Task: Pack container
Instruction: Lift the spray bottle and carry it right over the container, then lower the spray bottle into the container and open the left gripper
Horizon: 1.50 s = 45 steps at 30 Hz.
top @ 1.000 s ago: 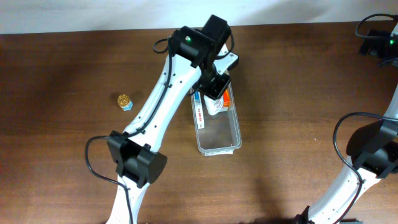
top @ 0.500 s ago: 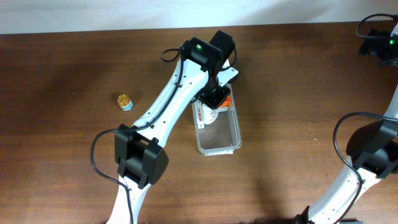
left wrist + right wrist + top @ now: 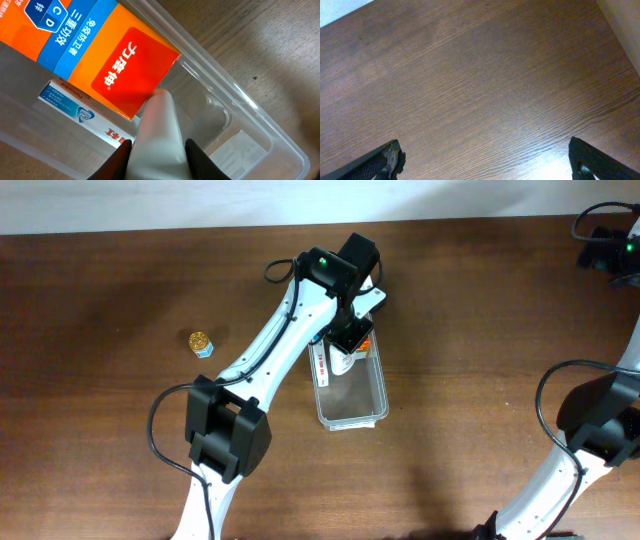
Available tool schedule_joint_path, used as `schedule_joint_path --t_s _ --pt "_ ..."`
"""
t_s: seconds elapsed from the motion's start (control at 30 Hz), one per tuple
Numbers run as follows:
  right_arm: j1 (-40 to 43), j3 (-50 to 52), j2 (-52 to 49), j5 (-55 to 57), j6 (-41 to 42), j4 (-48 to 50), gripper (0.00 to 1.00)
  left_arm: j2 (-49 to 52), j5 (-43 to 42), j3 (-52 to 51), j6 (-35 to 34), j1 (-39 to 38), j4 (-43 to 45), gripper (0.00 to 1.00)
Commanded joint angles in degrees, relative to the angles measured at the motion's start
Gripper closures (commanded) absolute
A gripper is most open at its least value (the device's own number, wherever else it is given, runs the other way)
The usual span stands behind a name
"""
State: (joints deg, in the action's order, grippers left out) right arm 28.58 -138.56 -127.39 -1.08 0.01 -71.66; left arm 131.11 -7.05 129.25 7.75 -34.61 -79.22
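The container (image 3: 356, 408) is a long, see-through bin with round corners, in the middle of the brown bench (image 3: 100, 430). The left pincer (image 3: 159, 160) is clamped on a white bottle (image 3: 157, 122) inside it. The right pincer (image 3: 485, 156) is wide apart.

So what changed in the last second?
The left gripper, shut on the white bottle, lowered, shifting slightly down-frame in the overhead view, above the container. Nothing released. The container, gold-topped item and open right gripper stayed put.
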Motion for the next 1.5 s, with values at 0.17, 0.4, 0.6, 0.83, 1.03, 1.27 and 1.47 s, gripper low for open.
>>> schedule_joint_path --t_s 0.17,0.4,0.6,0.83,1.03,1.27,1.47 --pt "-0.1 -1.1 -0.4 0.3 0.3 0.1 0.02 2.9 -0.2 -0.1 1.0 -2.0 0.2 0.76" --pt "-0.1 -1.1 -0.4 0.3 0.3 0.1 0.02 3.0 0.5 -0.1 1.0 -3.2 1.2 0.75" --pt "-0.1 -1.1 -0.4 0.3 0.3 0.1 0.02 3.0 0.5 -0.1 1.0 -3.2 1.2 0.7" --pt "-0.1 -1.1 -0.4 0.3 0.3 0.1 0.02 3.0 0.5 -0.1 1.0 -3.2 1.2 0.64" --pt "-0.1 -1.1 -0.4 0.3 0.3 0.1 0.02 3.0 0.5 -0.1 1.0 -3.2 1.2 0.56" --pt "-0.1 -1.1 -0.4 0.3 0.3 0.1 0.02 3.0 0.5 0.0 1.0 -3.1 2.1 0.56" --pt "-0.1 -1.1 -0.4 0.3 0.3 0.1 0.02 3.0 1.9 3.8 1.0 -3.1 2.5 0.56"
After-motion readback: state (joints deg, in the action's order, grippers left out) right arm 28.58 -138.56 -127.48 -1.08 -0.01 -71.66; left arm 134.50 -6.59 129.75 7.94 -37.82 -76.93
